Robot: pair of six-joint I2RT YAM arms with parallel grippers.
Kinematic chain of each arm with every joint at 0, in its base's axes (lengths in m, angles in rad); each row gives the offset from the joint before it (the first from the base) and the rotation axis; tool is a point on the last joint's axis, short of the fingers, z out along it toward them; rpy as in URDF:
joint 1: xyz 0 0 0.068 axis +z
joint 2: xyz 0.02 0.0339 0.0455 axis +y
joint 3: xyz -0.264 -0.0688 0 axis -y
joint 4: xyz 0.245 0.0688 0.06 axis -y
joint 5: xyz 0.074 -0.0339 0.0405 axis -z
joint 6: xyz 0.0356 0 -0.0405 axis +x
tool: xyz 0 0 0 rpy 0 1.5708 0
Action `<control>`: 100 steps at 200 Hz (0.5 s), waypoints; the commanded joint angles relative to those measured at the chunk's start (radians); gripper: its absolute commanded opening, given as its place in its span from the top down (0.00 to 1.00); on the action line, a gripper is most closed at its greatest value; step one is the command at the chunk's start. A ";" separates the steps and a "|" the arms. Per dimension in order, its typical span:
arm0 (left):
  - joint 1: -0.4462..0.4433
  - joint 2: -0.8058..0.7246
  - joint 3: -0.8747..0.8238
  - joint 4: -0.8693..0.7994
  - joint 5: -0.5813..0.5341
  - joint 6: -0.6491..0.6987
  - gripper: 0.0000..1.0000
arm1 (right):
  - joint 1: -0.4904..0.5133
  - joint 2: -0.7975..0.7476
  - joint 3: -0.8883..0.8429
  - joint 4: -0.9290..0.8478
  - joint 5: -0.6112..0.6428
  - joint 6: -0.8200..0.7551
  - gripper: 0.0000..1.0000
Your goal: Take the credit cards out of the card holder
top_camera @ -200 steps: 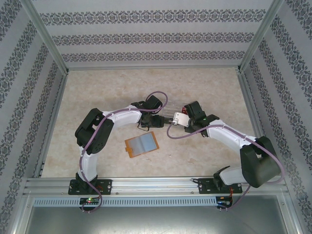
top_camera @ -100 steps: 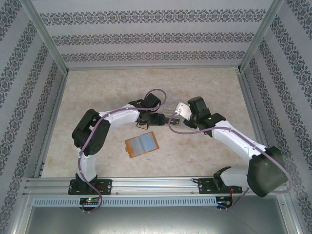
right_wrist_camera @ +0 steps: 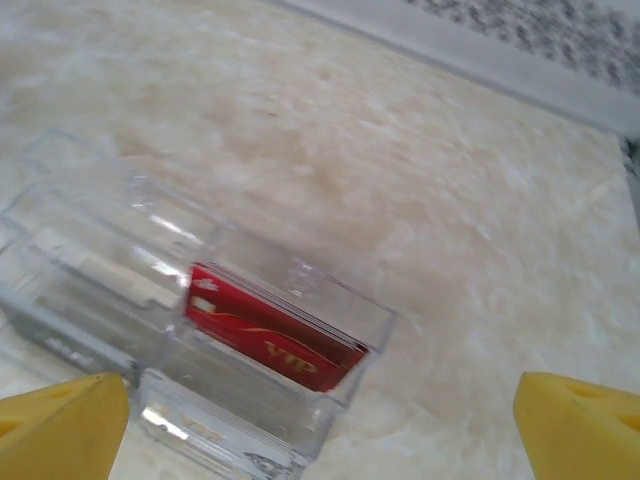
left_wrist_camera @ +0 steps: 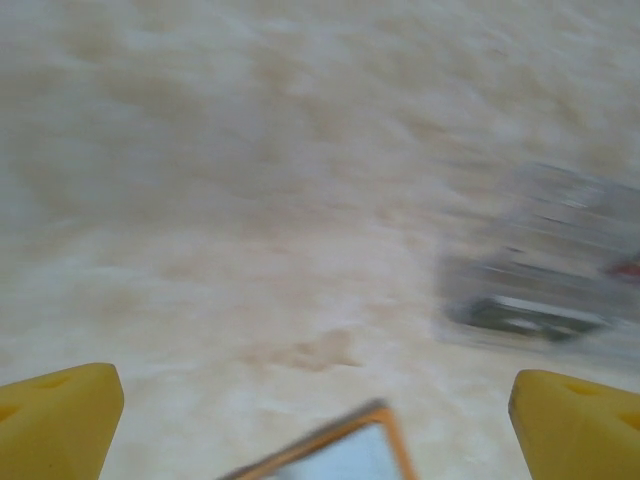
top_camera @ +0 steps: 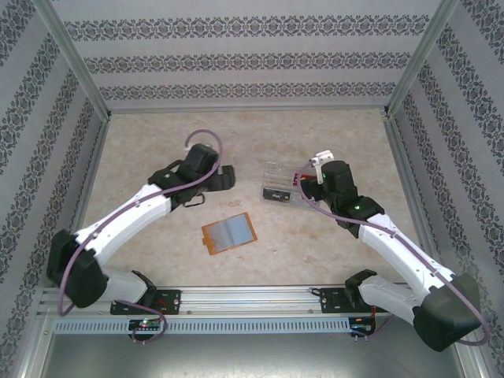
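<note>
Plainly, left end effector [left_wrist_camera: 318,425] and right end effector [right_wrist_camera: 320,425] gape empty (card holder [top_camera: 229,233] lies unfolded).

A robot lab box: metal frame [top_camera: 74,59] and patterned walls [top_camera: 244,55] around a pale desk [top_camera: 142,134], arms [top_camera: 126,216] bolted to a rail [top_camera: 252,299].

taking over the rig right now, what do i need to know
Hands: left hand open and empty, above the table by the card holder; right hand open and empty, over the clear tray.
Things: card holder lies open and flat, apart from the tray. The tray holds a red card and a dark card.
Left: cannot tell whether the pockets hold credit cards; check, then pull any out.
</note>
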 commanded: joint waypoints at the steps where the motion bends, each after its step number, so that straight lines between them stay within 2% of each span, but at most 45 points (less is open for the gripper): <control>1: 0.074 -0.108 -0.113 -0.086 -0.258 0.000 0.00 | -0.062 -0.041 -0.079 0.093 0.122 0.155 0.02; 20: 0.138 -0.212 -0.236 -0.031 -0.441 0.013 0.00 | -0.178 -0.057 -0.124 0.124 0.100 0.234 0.02; 34: 0.202 -0.283 -0.321 0.049 -0.496 0.047 0.00 | -0.258 -0.064 -0.155 0.151 0.088 0.279 0.02; 60: 0.316 -0.319 -0.451 0.272 -0.496 0.208 0.00 | -0.359 -0.051 -0.242 0.302 0.076 0.287 0.02; 82: 0.412 -0.217 -0.485 0.381 -0.474 0.242 0.00 | -0.400 0.038 -0.273 0.444 0.081 0.276 0.02; 100: 0.470 -0.117 -0.506 0.504 -0.394 0.295 0.00 | -0.411 0.135 -0.272 0.552 0.072 0.249 0.02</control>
